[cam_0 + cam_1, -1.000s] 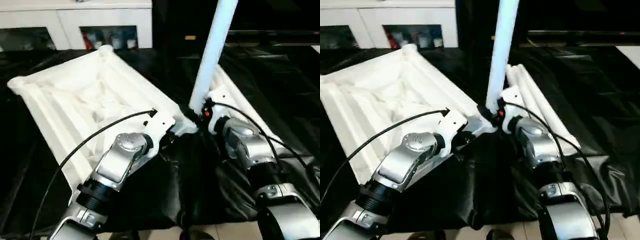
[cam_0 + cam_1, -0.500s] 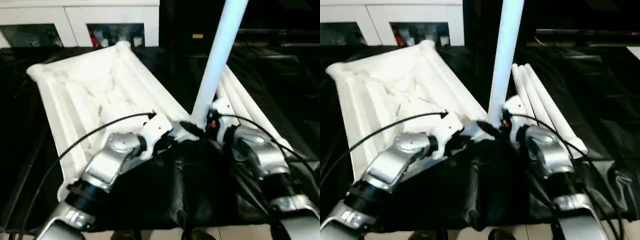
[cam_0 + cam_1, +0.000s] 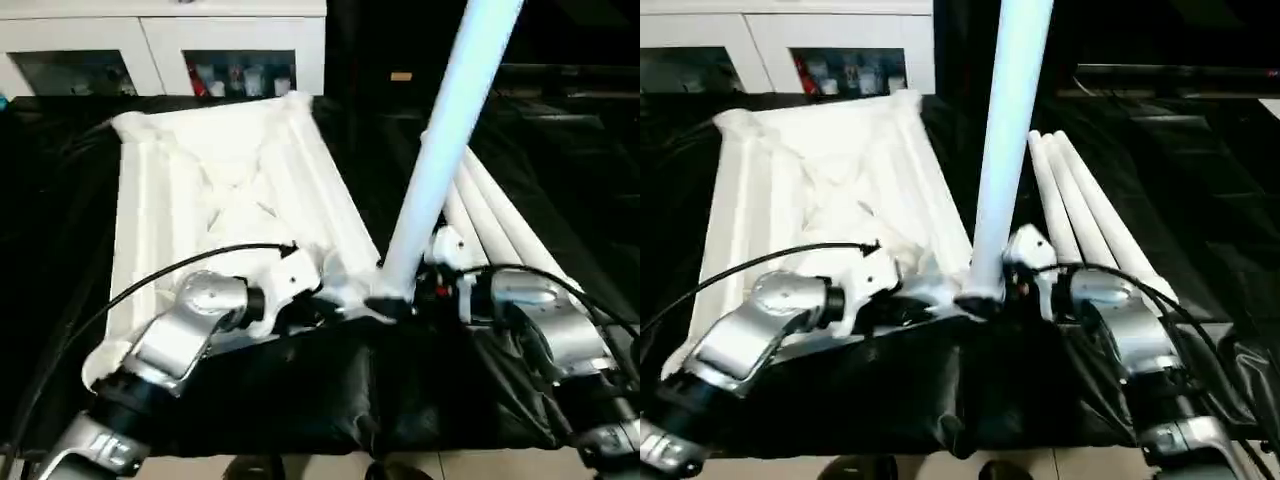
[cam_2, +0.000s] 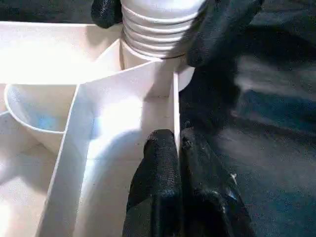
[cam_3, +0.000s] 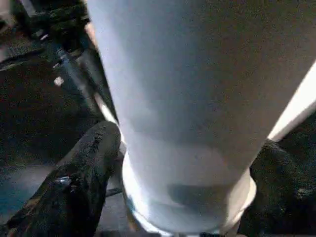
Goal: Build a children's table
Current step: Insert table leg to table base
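My right gripper (image 5: 182,168) has its two black fingers (image 5: 81,168) spread around the base of an upright white table leg (image 3: 440,170), one finger on each side of the tube. From the wrist view I cannot tell whether the pads press the plastic or only bracket it. I judge the fingers are placed low on the leg so that I can turn or steady it where it meets the corner.

My left gripper (image 4: 180,163) has its fingers pressed together on a thin white rib at the edge of the tabletop (image 3: 200,200), pinching it. This seems meant to hold the tabletop down and stop it from sliding or turning while the leg is worked in.

The tabletop lies upside down on a black cloth (image 3: 330,400), ribbed underside facing up, stretching away from me on my left. The leg stands in the round corner socket (image 4: 163,69) at the near corner, just beyond my left fingertips; ridged threads on the leg's end are visible above the socket rim, so I judge it is not fully seated.

Three more legs (image 3: 1090,215) lie side by side on the cloth to the right of the standing one, close to my right forearm. A white cabinet (image 3: 160,45) stands at the far side.
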Robot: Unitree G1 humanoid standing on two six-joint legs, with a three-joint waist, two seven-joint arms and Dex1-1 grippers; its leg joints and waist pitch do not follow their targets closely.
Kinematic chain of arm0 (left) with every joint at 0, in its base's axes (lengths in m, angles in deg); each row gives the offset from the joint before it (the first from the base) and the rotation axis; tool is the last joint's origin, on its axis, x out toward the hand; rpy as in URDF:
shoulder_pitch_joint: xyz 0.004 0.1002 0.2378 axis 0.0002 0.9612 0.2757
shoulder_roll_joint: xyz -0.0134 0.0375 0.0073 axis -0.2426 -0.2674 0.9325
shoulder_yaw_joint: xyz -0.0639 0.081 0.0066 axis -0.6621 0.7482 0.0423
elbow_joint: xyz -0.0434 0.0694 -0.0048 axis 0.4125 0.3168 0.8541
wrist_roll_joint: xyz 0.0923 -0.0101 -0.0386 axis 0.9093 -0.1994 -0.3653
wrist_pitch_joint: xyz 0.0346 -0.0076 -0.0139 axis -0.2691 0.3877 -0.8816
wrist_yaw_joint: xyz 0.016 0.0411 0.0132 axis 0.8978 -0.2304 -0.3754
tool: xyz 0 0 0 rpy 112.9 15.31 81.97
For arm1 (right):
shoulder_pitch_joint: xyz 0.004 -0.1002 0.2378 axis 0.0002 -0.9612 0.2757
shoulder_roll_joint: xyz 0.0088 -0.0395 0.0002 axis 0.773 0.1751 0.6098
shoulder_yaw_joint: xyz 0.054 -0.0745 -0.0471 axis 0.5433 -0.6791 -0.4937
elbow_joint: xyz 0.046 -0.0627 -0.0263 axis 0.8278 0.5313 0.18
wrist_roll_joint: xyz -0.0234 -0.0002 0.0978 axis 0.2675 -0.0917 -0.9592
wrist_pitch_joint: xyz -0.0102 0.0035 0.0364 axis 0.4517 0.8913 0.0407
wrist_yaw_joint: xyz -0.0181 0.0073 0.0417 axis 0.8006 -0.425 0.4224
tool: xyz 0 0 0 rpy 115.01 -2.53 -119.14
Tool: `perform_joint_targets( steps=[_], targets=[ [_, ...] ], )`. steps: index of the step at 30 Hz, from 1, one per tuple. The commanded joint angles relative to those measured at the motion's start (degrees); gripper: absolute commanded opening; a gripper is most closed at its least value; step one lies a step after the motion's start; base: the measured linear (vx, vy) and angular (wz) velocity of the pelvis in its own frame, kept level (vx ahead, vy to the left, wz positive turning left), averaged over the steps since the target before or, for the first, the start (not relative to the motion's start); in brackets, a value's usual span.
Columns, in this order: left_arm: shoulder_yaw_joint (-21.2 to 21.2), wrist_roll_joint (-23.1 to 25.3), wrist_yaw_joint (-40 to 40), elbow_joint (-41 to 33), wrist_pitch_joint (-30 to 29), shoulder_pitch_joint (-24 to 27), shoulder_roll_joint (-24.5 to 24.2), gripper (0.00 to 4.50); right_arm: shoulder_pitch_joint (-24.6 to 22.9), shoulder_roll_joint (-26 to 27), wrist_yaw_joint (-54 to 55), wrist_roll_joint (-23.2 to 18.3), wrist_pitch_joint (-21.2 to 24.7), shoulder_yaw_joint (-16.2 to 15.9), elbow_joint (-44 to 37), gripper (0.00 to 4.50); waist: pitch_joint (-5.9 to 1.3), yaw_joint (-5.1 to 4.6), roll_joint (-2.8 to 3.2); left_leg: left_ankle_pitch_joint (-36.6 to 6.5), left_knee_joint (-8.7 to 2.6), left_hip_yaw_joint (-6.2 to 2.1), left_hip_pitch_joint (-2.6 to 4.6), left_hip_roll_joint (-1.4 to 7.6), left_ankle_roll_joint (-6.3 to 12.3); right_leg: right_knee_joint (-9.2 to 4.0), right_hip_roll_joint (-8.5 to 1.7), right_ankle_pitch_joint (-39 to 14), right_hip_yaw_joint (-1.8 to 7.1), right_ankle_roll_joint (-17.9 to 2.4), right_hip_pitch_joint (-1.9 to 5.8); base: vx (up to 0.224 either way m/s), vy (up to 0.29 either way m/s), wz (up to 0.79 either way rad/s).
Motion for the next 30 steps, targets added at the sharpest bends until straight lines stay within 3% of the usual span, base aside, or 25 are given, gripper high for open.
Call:
perform_joint_targets(
  steps=[1,4,5,9,19,21,22,23,24,25,26,27,30],
  targets=[
    [1.28,-3.24,-3.31,-4.28,1.97,-0.05,0.69,0.0,-0.81,0.28,-2.81,-0.73,0.45,-2.56,-2.51,3.56,-4.67,-0.14,-0.36,-8.33,-3.73,-2.14,1.59,5.31,5.02,-3.72,-5.68,-6.23,3.01,-16.05,2.84,0.0,0.0,0.0],
    [0.96,-3.73,-4.13,-4.37,1.78,0.23,0.24,0.0,-1.34,-0.25,-4.05,-0.51,0.84,-3.45,-3.2,3.34,-4.79,-0.01,-0.38,-7.79,-3.64,-2.08,1.65,5.3,4.71,-3.58,-5.52,-5.91,3.03,-15.97,2.74,0.0,0.0,0.0],
    [0.82,-3.84,-4.33,-4.31,1.79,0.31,0.16,0.0,-1.61,-0.27,-4.38,-0.46,1.07,-3.77,-3.42,3.13,-4.94,0.02,-0.71,-7.61,-3.57,-2.06,1.7,5.29,4.76,-3.51,-5.48,-5.95,2.97,-16.02,2.79,0.0,0.0,0.0],
    [0.62,-4.22,-4.86,-4.36,1.61,0.53,-0.16,0.0,-1.98,-0.28,-4.96,-0.62,1.48,-4.28,-4.02,2.87,-5.04,0.08,-0.57,-7.49,-3.45,-2.13,1.58,5.22,4.48,-3.48,-5.6,-6.81,2.96,-15.55,2.84,0.0,0.0,0.0],
    [-0.69,-4.02,-3.02,-2.97,0.7,0.34,0.83,0.0,-2.82,0.97,-2.88,0.04,2.93,-4.41,-4.01,2.76,-5.25,0.19,-0.54,-5.99,-3.07,-2.07,1.39,5.09,5.57,-3.11,-5.53,-4.95,2.9,-15.77,2.77,0.0,0.0,0.0],
    [-2.21,-2.93,2.19,-0.48,-0.4,-1.12,3.57,0.0,-1.34,4.26,5.48,3.36,2.34,-3.55,0.68,2.76,-5.07,0.02,-0.53,-7.22,-3.17,-2.15,1.38,5.01,4.65,-3.42,-5.54,-7.57,2.89,-15.48,2.74,0.0,0.0,0.0],
    [-3.91,-1.6,8.21,2.57,-1.01,-2.94,6.38,0.0,0.66,7.72,13.69,5.9,1.88,-2.39,5.82,2.76,-4.56,-0.57,-0.45,-9.91,-3.43,-2.2,1.38,4.79,2.75,-3.97,-5.45,-12.72,2.81,-14.74,2.52,0.0,0.0,0.0],
    [-4.07,-1.47,8.77,2.85,-1.04,-3.1,6.63,0.0,0.85,8.03,14.39,6.06,1.9,-2.26,6.27,2.76,-4.56,-0.57,-0.45,-9.91,-3.43,-2.2,1.38,4.79,2.75,-3.97,-5.45,-12.72,2.81,-14.74,2.52,0.0,0.0,0.0],
    [-5.17,-0.55,12.92,4.83,-1.28,-4.27,8.51,0.0,2.32,10.59,19.59,6.65,2.1,-1.08,9.55,2.76,-4.34,-1.34,-0.73,-12.58,-3.66,-2.4,1.34,4.47,1.0,-4.45,-5.54,-18.21,2.67,-13.49,2.76,-0.056,0.006,-0.08],
    [-5.17,-0.55,12.92,4.83,-1.28,-4.27,8.51,0.0,2.32,10.59,19.59,6.65,2.1,-1.08,9.55,2.76,-4.53,-1.36,-0.67,-13.38,-3.58,-2.59,1.54,4.54,0.02,-4.46,-5.74,-20.32,2.62,-12.8,2.78,-0.056,0.006,-0.08],
    [-6.25,1.24,18.7,6.77,-2.25,-5.73,10.88,0.0,4.24,14.43,26.28,6.7,2.38,0.61,13.45,2.75,-4.44,-1.65,-0.11,-14.14,-3.58,-2.71,1.78,4.51,-0.53,-4.96,-5.84,-22.09,2.86,-11.57,2.52,0.0,0.0,0.0],
    [-6.25,1.24,18.7,6.77,-2.25,-5.73,10.88,0.0,4.24,14.43,26.28,6.7,2.38,0.61,13.45,2.75,-4.4,-2.0,-0.2,-14.38,-3.64,-2.52,1.82,4.5,-0.52,-5.11,-5.62,-21.83,2.94,-11.64,2.26,0.0,0.0,0.0],
    [-5.85,3.94,25.21,6.08,-3.93,-6.3,14.32,0.0,6.71,21.17,36.28,5.83,3.6,3.05,17.53,2.75,-4.51,-2.47,-0.26,-14.51,-3.85,-2.73,1.57,4.55,-0.14,-4.98,-5.52,-19.8,2.82,-11.57,2.43,0.0,0.0,0.0]
  ],
)
